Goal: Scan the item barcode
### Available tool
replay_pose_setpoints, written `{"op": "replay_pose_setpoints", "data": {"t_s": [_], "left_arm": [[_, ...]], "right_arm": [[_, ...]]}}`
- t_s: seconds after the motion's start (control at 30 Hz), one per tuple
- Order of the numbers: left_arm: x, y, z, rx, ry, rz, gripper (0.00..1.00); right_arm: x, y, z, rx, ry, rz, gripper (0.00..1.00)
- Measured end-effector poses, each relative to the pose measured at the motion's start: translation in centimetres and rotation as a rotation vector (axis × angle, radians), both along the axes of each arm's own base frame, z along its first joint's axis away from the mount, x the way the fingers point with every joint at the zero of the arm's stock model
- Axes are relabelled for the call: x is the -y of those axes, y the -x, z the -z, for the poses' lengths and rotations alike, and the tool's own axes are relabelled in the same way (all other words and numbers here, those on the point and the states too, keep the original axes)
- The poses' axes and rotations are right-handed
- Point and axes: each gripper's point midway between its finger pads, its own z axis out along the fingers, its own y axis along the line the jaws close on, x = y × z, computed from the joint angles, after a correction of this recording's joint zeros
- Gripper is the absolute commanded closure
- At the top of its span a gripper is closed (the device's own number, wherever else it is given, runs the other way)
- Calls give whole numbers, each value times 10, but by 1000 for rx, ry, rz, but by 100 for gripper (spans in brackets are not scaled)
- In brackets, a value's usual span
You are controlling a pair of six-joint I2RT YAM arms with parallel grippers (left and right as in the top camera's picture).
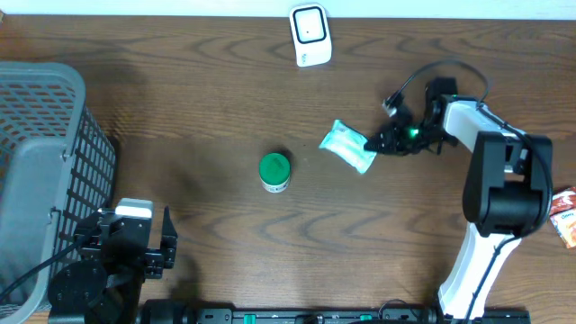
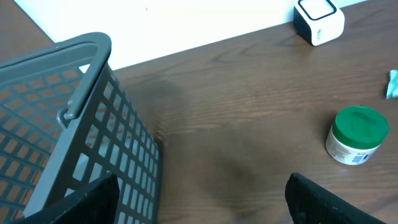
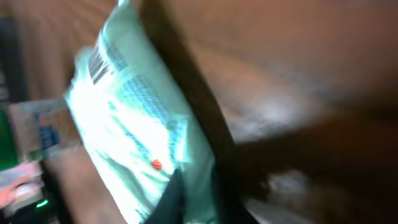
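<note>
Mint-green packet (image 1: 348, 147) is in the grip, but the scan itself is not yet done, by my reading.

Nearest, the left gripper (image 1: 131, 238) sits at the table's (image 1: 207, 90) near edge beside the grey basket (image 1: 36, 108). Its fingers are spread wide with nothing between them.

Further out, a green-lidded jar (image 1: 274, 171) stands alone, mid-table.

Beyond it to the right, the right gripper (image 1: 382, 142) has its fingers pinched shut on the packet's right edge. Whether the packet is lifted or lies on the table I cannot tell. The blurred right wrist view shows the barcode (image 3: 96, 62) at the end away from the grip.

Farthest, the white scanner (image 1: 310, 36) stands at the far edge, well apart from the packet. What is left is carrying the packet there and turning the barcode toward it.
</note>
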Motion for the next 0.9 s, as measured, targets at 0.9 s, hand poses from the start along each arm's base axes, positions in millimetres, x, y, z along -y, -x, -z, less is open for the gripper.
{"op": "replay_pose_setpoints", "data": {"t_s": [0.9], "left_arm": [[0,0,0,0,0,0,14]], "right_arm": [[-31,94,-251,519,-179,-233,99]]}}
